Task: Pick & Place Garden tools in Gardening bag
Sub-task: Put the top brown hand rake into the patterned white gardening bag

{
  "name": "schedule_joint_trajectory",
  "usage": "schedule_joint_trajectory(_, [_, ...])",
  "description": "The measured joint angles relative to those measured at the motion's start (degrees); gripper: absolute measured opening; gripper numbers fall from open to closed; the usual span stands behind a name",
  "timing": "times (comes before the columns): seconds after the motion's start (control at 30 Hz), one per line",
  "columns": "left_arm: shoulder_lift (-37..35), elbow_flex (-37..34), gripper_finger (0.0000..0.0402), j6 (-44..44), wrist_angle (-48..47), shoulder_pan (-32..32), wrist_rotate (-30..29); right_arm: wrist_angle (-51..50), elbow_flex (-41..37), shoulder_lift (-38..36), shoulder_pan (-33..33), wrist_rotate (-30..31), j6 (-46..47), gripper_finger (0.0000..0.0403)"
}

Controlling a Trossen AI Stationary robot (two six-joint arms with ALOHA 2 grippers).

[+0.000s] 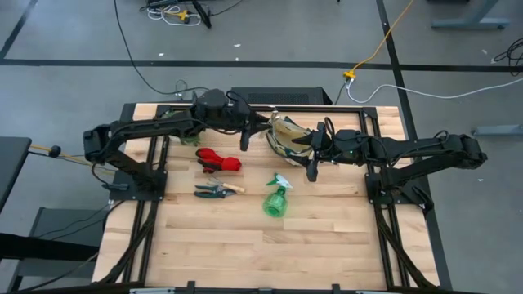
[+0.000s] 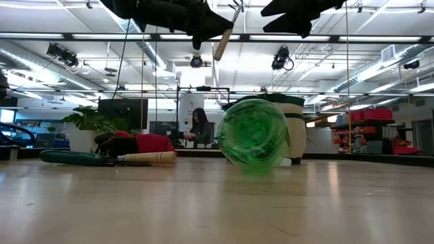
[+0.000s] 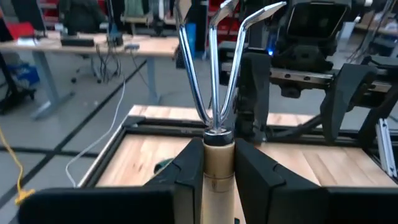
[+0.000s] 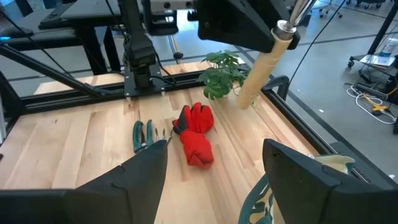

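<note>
My left gripper (image 1: 245, 135) is high above the table's far middle, shut on the wooden-handled hand rake (image 3: 217, 155). The rake's three metal tines (image 3: 214, 68) point up. The olive-and-tan gardening bag (image 1: 286, 135) sits just right of it at the far edge. My right gripper (image 4: 214, 162) is open at the bag's near right rim (image 4: 336, 163). The red gloves (image 1: 219, 160), the pruning shears (image 1: 214, 190) and the green spray bottle (image 1: 278, 198) lie on the table. The bottle lies on its side. My left gripper pinches the rake's wooden handle (image 3: 217, 163) between its two fingers, just below the metal ferrule. The fingers lie across the handle. The rake is lifted clear and tilted, tines up, and the handle's free end (image 4: 247, 99) hangs below the fingers. I cannot tell whether my right gripper touches the bag's rim.
A leafy green plant stands in a white pot at the table's far left, beyond the gloves. Black frame rails (image 1: 147, 175) run along both sides of the table. Bare wood (image 1: 270, 245) fills the near half. A person (image 2: 199, 125) shows in the room beyond.
</note>
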Motion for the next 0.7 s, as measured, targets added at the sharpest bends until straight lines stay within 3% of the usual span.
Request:
schedule_joint_trajectory(0.33, [0.00,-10.34,0.0073,-1.71,24.27,2.49,0.77,0.13,0.00,0.00,0.00,0.00,-0.02,0.0263])
schedule_joint_trajectory(0.5, [0.19,-11.77,0.0073,-1.47,28.29,2.69,-0.59,0.34,0.00,0.00,0.00,0.00,-0.14,0.0263])
schedule_joint_trajectory(0.7, [5.76,-11.72,0.0073,-2.62,36.97,3.15,-0.78,0.84,0.00,0.00,0.01,0.00,-0.19,0.0263])
